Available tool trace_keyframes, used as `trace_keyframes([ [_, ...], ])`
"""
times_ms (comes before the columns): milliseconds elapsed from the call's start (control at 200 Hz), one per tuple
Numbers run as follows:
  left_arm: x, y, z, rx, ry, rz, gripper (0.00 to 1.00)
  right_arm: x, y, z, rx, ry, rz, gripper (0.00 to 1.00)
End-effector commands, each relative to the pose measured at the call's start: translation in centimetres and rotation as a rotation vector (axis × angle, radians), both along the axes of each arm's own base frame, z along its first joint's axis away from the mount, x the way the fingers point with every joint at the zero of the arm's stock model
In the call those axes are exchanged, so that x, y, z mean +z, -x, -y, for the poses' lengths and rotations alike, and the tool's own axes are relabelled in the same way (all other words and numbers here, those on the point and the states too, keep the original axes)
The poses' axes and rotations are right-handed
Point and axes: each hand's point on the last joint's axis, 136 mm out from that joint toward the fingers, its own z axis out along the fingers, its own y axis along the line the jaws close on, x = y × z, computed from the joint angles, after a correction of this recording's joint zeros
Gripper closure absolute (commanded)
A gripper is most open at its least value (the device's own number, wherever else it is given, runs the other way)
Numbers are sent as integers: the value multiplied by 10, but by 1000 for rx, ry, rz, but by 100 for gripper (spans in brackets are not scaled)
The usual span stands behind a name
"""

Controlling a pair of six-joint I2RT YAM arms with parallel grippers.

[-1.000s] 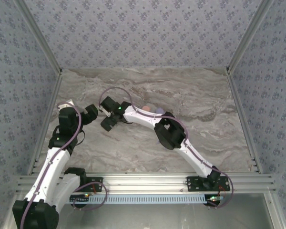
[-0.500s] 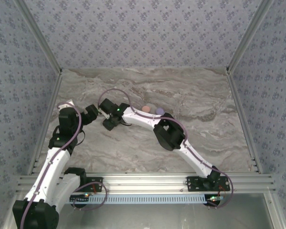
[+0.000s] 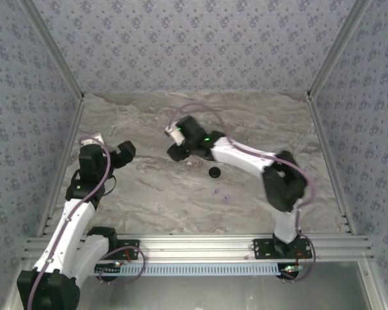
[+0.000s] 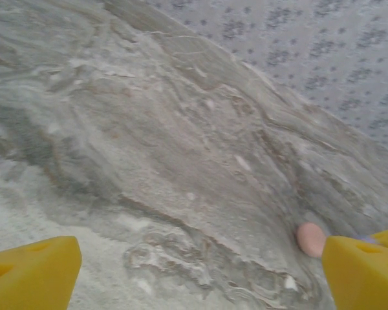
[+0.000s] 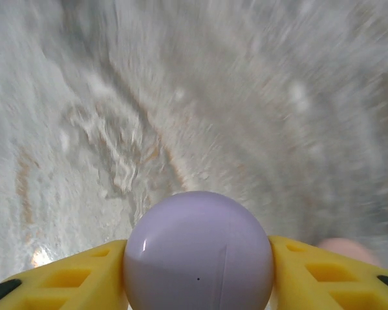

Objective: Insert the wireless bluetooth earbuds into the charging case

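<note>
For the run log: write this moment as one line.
left pincer: open, empty | right pincer: shut on lilac case | black case: on table

Marble-look tabletop (image 3: 149,200), grey-beige with pale veins, matte. Three walls in blue-grey wallpaper with a small floral print: back wall (image 3: 194,45), left wall (image 3: 19,129), right wall (image 3: 368,129). Aluminium posts (image 3: 52,48) run up the back corners, and a slotted aluminium rail (image 3: 200,244) lies along the near edge. Light is even, shadows soft.
</note>
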Motion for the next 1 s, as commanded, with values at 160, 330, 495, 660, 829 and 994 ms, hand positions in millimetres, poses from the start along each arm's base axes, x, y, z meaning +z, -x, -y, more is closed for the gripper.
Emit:
trace_keyframes([
  [160,86,-11,68,-375,177,186,8,101,43,45,230,-123,466,45],
  [330,124,3,119,-656,248,234,8,131,68,72,309,-61,678,45],
  [495,139,30,175,-922,220,256,9,137,78,85,367,44,808,45],
  [660,137,46,212,-1062,218,259,11,140,79,91,383,92,856,45],
  [829,137,59,234,-1161,215,277,14,139,77,93,383,106,860,45],
  [994,130,66,251,-1214,219,261,18,143,81,91,398,83,863,45],
])
